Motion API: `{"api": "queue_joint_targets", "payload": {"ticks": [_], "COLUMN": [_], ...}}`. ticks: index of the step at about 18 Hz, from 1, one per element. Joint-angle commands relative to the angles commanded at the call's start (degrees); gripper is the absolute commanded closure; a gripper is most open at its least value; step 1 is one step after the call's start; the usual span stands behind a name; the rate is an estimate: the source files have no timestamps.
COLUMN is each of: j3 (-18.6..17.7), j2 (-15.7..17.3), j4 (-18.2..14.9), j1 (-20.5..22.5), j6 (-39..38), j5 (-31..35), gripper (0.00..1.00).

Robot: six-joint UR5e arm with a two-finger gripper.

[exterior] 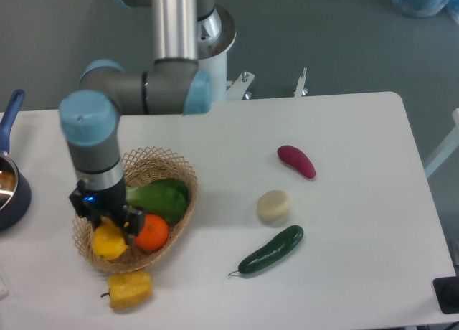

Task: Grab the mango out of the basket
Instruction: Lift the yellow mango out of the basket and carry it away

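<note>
The mango (107, 242) is a smooth yellow fruit held in my gripper over the front left of the tan wicker basket (181, 173). My gripper (109, 226) points down at a slant into the basket, right over the mango. Its dark fingers (133, 232) stand on either side of the mango's top, one of them between the mango and the orange (153, 233). The mango hangs above the basket. The wrist hides its upper part.
A green vegetable (163, 197) lies in the basket behind the orange. A yellow pepper (129, 290) lies on the table just in front of the basket. A cucumber (271, 250), a cream round piece (273, 206) and a purple sweet potato (296, 161) lie to the right. A dark pot (8, 195) stands at the left edge.
</note>
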Motion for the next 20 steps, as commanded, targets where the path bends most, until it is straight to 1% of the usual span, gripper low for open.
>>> {"api": "queue_joint_targets", "payload": {"ticks": [1,2,3,6,8,9,14,20], "j3": [1.84,3.69,4.92,8.35,8.89,8.89,8.98,8.89], "j2": [0.0,-0.26,-0.44,-0.44,-0.53,-0.44,-0.35,-0.61], "j4": [0.7,0.71,0.8,1.15,1.15,1.15,1.06,0.97], "j1": [2.03,3.7,6.15,12.57,15.92,16.98,18.39,18.22], "j6": [0.54,0.72,0.89,2.99,6.85,8.26,8.8,9.51], "j5": [-0.79,-2.19,-4.72,-15.7,-21.34,-22.58,-23.29,-23.29], "gripper": [0.74,0.74,0.74,0.74,0.73,0.73,0.74,0.74]}}
